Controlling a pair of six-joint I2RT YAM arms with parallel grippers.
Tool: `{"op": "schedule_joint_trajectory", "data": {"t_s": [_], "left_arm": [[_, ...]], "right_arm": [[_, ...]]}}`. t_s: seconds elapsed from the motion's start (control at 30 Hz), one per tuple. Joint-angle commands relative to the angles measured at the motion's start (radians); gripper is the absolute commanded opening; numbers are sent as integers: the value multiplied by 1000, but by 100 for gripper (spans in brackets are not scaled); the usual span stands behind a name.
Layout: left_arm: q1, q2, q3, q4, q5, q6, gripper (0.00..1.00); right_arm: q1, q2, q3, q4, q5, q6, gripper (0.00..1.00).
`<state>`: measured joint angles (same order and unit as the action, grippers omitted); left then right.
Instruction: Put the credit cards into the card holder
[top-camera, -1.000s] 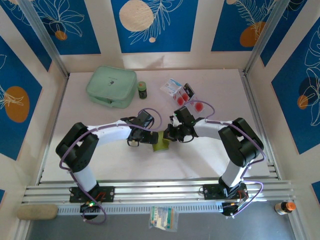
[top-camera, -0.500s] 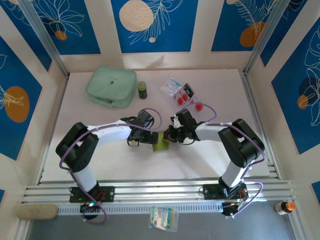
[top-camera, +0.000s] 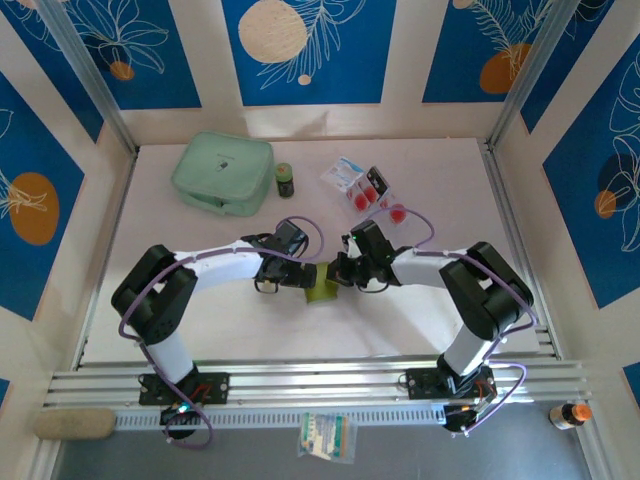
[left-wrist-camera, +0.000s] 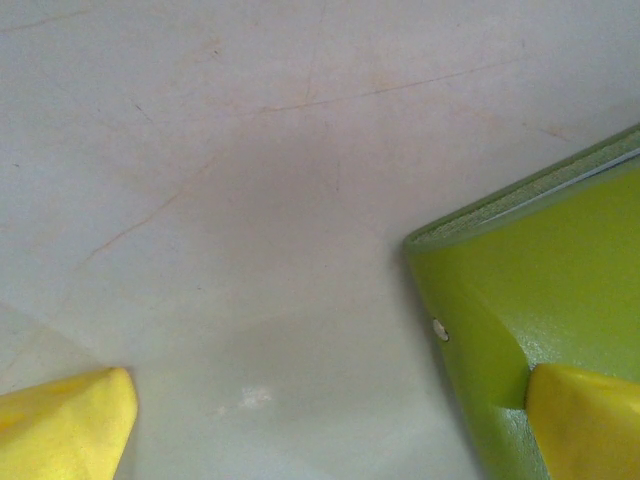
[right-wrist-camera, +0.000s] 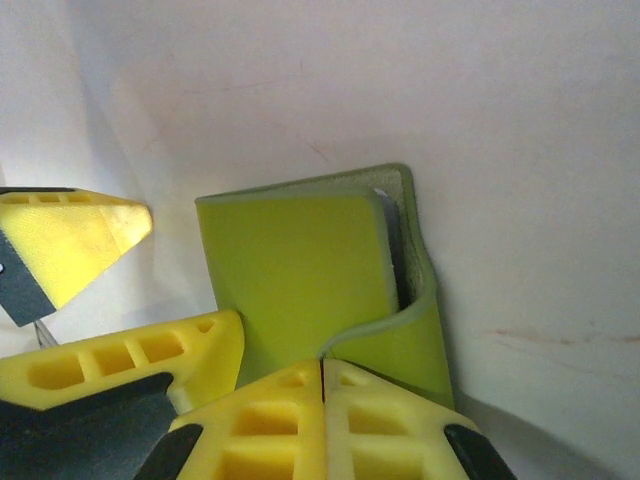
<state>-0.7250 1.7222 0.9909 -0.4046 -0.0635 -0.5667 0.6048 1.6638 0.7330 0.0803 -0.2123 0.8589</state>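
The olive-green card holder (top-camera: 322, 286) lies mid-table between both grippers. My right gripper (right-wrist-camera: 322, 366) is shut on the edge of its flap, which curls up off the holder (right-wrist-camera: 300, 270); a grey sliver shows inside. My left gripper (left-wrist-camera: 330, 425) stands wide open at the holder's left side. One of its fingertips (left-wrist-camera: 585, 420) rests on the holder (left-wrist-camera: 560, 290), the other on bare table. From above, the left gripper (top-camera: 304, 279) and right gripper (top-camera: 338, 274) flank the holder. Credit cards (top-camera: 372, 192) with red dots lie behind the right arm, one (top-camera: 398, 213) partly covered.
A mint-green zip pouch (top-camera: 222, 172) sits at the back left with a small dark bottle (top-camera: 285, 179) beside it. A white-and-blue sachet (top-camera: 345, 171) lies next to the cards. Aluminium rails (top-camera: 320, 385) run along the near edge.
The right arm's wrist has shifted slightly toward the near side. The left arm and both grippers' states are unchanged.
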Motion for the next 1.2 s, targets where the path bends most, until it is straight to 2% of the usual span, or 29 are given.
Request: {"op": "schedule_joint_trajectory", "data": {"t_s": [0.0, 0.33, 0.4, 0.47, 0.53, 0.63, 0.7, 0.8, 0.97, 1.03, 1.17], "left_arm": [[-4, 5, -1, -64, -26, 24, 100], [-3, -19, 26, -80, -21, 28, 100], [-2, -25, 29, -81, -21, 28, 100], [-2, -31, 37, -81, -19, 27, 100], [-2, -42, 53, -87, -21, 27, 100], [4, -76, 84, -92, -19, 27, 100], [11, -107, 104, -97, -22, 28, 100], [32, -164, 128, -97, -25, 25, 100], [83, -289, 122, -77, -50, 20, 100], [107, -352, 99, -54, -78, 25, 100], [161, -467, 35, -4, -157, 56, 100]], "right_arm": [[43, -8, -35, -206, 20, 29, 0], [85, -42, -2, -235, 45, 58, 0], [80, -47, 12, -248, 47, 53, 3], [73, -61, 30, -262, 40, 45, 12], [65, -87, 50, -281, 30, 34, 25], [49, -166, 80, -333, 34, 11, 44], [29, -230, 96, -377, 42, -2, 53], [-23, -327, 113, -450, 51, -24, 61], [-158, -499, 126, -573, 77, -77, 69], [-219, -562, 140, -627, 129, -112, 72], [-353, -659, 168, -711, 269, -182, 87]]}}
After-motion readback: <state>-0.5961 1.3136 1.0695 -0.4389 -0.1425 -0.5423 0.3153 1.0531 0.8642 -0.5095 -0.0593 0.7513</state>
